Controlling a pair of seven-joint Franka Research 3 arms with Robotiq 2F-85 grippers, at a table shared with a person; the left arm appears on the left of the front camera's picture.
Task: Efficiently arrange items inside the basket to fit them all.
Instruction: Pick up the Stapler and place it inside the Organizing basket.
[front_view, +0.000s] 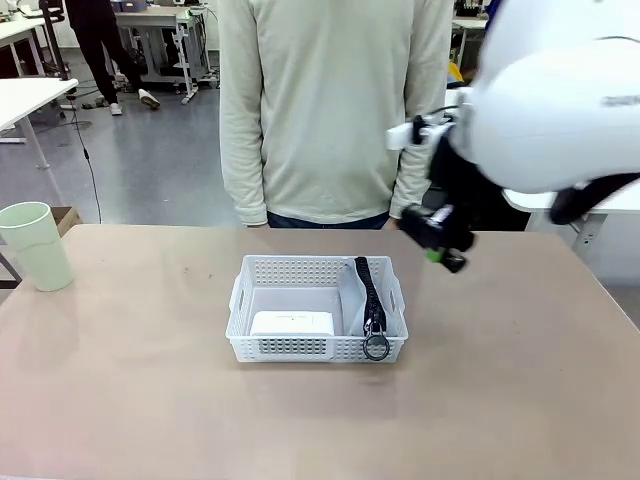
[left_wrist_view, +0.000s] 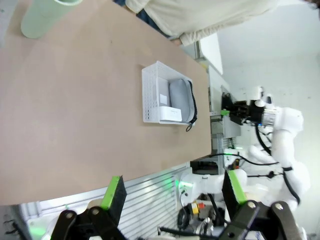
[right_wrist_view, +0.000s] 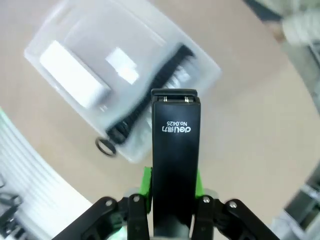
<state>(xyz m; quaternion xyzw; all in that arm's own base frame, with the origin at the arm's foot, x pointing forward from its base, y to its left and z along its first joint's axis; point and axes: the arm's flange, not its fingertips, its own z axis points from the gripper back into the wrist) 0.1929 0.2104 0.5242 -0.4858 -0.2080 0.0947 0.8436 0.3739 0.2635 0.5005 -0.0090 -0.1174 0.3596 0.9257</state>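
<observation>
The white lattice basket (front_view: 318, 270) sits mid-table, with a white box (front_view: 291, 323) at its front left. A grey pouch (front_view: 356, 305) fills its right side, and the pouch's black strap and ring (front_view: 376, 347) hang over the front rim. Above and to the right of the basket, my right gripper (front_view: 445, 248) is shut on a small black stapler (right_wrist_view: 175, 160), which is clamped between the green pads with the basket (right_wrist_view: 210, 67) below it. The pale green cup (front_view: 35, 245) stands at the table's far left. My left gripper (left_wrist_view: 174, 192) is open and empty, high off the table's side.
A person in a pale sweatshirt (front_view: 330, 110) stands at the far edge, right behind the basket. Bare tabletop (front_view: 500, 400) lies all around the basket. Other tables and a walking person are in the background.
</observation>
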